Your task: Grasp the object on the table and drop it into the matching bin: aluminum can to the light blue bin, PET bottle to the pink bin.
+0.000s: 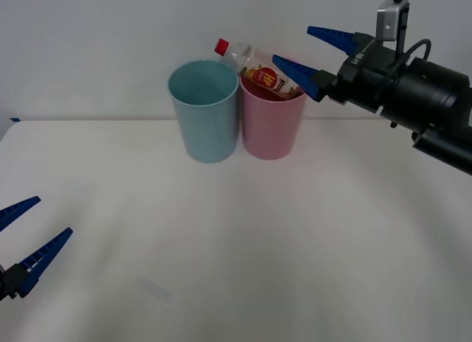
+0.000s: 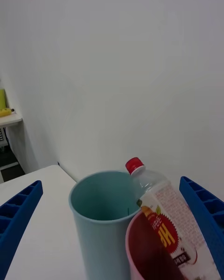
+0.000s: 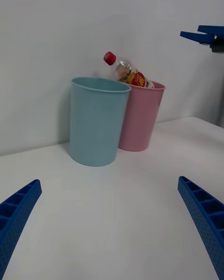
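One PET bottle [image 1: 254, 71] tilted inside the pink bin [image 1: 271, 128].

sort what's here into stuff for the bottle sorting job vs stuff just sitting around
Job:
- PET bottle, leaning in the pink bin, red cap over the rim
- right gripper, open, beside the pink bin's rim
- table

Just there:
- light blue bin, touching the pink one
- left gripper, open, well above the table near its left edge
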Action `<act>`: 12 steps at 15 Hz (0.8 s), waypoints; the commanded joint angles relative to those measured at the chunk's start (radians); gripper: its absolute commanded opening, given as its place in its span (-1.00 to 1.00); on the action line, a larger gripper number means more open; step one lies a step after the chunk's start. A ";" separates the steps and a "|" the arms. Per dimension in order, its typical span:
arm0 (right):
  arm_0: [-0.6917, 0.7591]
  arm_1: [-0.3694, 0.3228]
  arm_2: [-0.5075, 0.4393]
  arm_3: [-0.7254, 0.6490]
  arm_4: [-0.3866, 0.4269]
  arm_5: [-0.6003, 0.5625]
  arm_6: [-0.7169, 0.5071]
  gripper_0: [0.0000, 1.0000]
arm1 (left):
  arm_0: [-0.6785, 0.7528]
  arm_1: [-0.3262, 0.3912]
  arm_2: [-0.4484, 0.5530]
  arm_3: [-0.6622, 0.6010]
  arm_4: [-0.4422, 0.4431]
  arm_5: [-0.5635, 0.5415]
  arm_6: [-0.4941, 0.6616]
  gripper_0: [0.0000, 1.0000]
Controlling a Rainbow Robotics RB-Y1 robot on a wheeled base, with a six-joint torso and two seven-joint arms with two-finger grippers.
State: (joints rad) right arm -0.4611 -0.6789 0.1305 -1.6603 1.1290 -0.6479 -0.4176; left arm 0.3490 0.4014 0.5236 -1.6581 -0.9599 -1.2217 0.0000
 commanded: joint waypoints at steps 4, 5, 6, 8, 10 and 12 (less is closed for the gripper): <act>0.211 -0.005 -0.120 -0.061 -0.078 -0.191 0.151 1.00 | 0.000 0.000 0.000 0.000 0.000 0.000 0.000 1.00; 0.240 -0.005 -0.137 -0.061 -0.089 -0.228 0.188 1.00 | 0.000 0.000 0.000 0.000 0.000 0.000 0.000 1.00; 0.276 -0.005 -0.154 -0.061 -0.100 -0.266 0.217 1.00 | 0.000 0.000 0.000 0.000 0.000 0.000 0.000 1.00; 0.355 -0.005 -0.200 -0.061 -0.104 -0.348 0.235 1.00 | 0.000 0.000 0.000 0.000 0.000 0.000 0.000 1.00; 0.426 -0.005 -0.250 -0.061 -0.104 -0.429 0.252 1.00 | 0.000 0.000 0.000 0.000 0.000 0.000 0.000 1.00; 0.487 -0.005 -0.293 -0.061 -0.100 -0.495 0.269 1.00 | 0.000 0.000 0.000 0.000 0.000 0.000 0.000 1.00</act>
State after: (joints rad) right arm 0.0031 -0.6842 -0.1470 -1.7213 1.0266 -1.1184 -0.1564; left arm 0.3491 0.4014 0.5236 -1.6581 -0.9599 -1.2217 0.0000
